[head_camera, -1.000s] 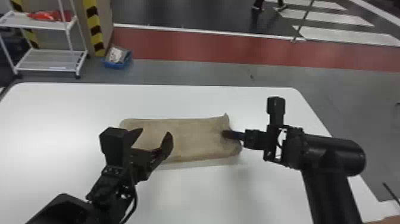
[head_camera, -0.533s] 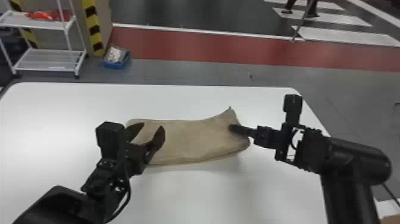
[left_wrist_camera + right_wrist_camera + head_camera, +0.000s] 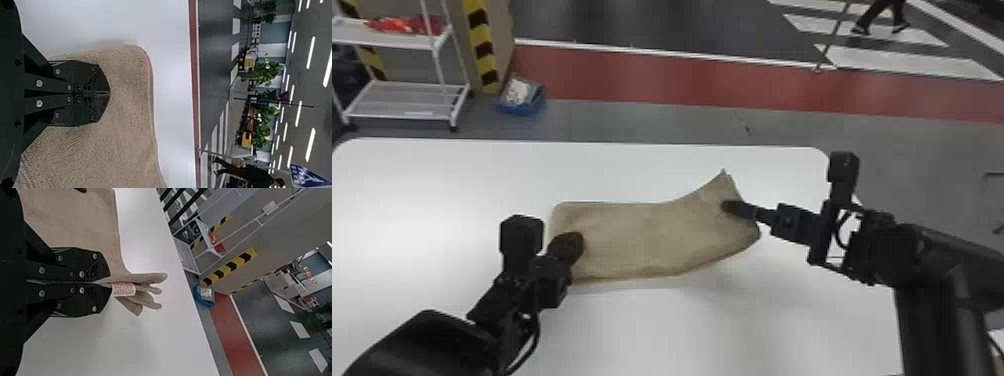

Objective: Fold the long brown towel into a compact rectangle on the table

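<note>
Since the earlier frames, both fingers of the left gripper [image 3: 571, 243] have swung together from a wide spread, and the towel's right end has been drawn outward by the right gripper [image 3: 727, 205], its far corner now peaking higher.

Brown and long, the towel [image 3: 642, 235] lies already folded in layers across the middle of the white table [image 3: 652, 330]. Its left part looks flat, while its right end tilts up at the right gripper; how far the cloth underneath clears the table is hard to make out.

In the left wrist view the left gripper's fingers meet along a thin seam over the towel, near its rounded corner. They cover the cloth beneath them, so I cannot tell whether any is pinched. The right gripper is closed on the towel's end edge: in the right wrist view several folded layers and a small white label [image 3: 124, 289] stick out past the fingertips, but the cloth between the fingers is hidden. A dark tip [image 3: 81, 189] is cut off by that view's border.

Beyond the table stand a white shelf rack [image 3: 404, 100] holding something red [image 3: 404, 25] and, on the floor beside it, a blue bin [image 3: 518, 102] whose pale contents are indistinct.
</note>
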### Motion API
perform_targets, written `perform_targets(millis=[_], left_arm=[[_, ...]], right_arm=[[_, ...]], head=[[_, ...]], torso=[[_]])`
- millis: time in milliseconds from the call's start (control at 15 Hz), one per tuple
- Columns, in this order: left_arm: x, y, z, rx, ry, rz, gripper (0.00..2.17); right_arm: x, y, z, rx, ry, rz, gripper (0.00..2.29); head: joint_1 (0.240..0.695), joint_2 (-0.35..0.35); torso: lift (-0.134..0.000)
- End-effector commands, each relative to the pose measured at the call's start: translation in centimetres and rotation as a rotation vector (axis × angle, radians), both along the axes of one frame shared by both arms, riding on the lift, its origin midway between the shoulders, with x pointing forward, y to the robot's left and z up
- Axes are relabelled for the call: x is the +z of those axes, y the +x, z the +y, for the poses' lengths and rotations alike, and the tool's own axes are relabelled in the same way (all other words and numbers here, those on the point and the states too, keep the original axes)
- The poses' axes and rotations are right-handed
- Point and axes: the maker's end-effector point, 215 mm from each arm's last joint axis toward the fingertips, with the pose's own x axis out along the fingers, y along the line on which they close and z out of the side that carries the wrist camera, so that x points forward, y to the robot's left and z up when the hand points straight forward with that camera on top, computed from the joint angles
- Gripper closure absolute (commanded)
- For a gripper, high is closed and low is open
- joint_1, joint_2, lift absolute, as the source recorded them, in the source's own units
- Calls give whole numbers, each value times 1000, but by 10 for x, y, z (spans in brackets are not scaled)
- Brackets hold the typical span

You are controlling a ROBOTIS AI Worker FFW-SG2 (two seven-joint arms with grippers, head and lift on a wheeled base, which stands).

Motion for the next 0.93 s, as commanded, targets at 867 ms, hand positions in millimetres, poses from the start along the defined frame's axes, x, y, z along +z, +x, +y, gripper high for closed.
perform_targets(millis=[867], left_arm=[[-25,-13,-59,-64,-23,59,2142]], right_arm=[[34,-3,148,141,215,-35,1295]], head=[[695,-103]], torso=[[-124]])
